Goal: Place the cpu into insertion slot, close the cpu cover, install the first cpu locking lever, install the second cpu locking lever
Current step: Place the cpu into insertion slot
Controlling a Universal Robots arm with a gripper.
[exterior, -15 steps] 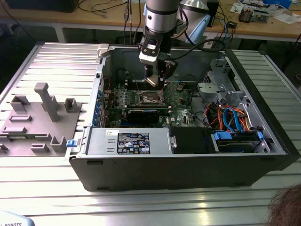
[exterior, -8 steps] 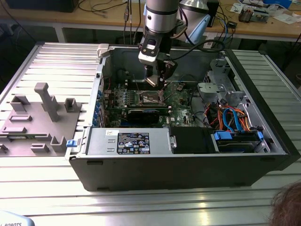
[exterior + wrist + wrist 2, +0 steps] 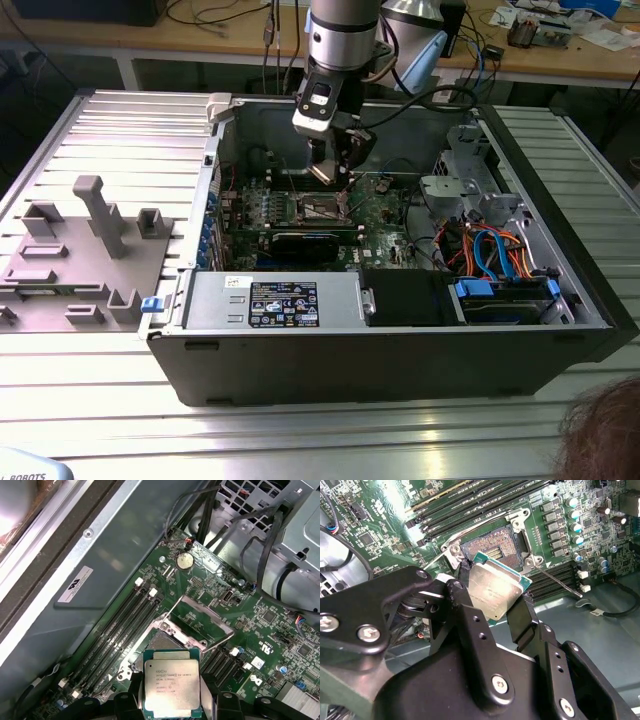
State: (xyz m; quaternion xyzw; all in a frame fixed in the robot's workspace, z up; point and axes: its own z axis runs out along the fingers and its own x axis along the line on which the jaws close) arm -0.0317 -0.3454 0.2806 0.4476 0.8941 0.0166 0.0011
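Open PC case [image 3: 380, 365] lies on its side with the green circuit board [image 3: 385, 228] on its floor. The insertion slot [image 3: 492, 550] on the board is empty, contacts exposed. The cpu cover [image 3: 207, 611] is swung up beside the slot. The arm drops straight down into the case. The gripper [image 3: 492, 600] has its jaws clamped on two opposite edges of the cpu [image 3: 495, 590], silver top up, hanging just above the slot and not seated.

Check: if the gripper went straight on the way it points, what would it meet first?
Likely the insertion slot: the gripper, shut on the cpu, points at the open socket. The gap between chip and socket is hard to judge.
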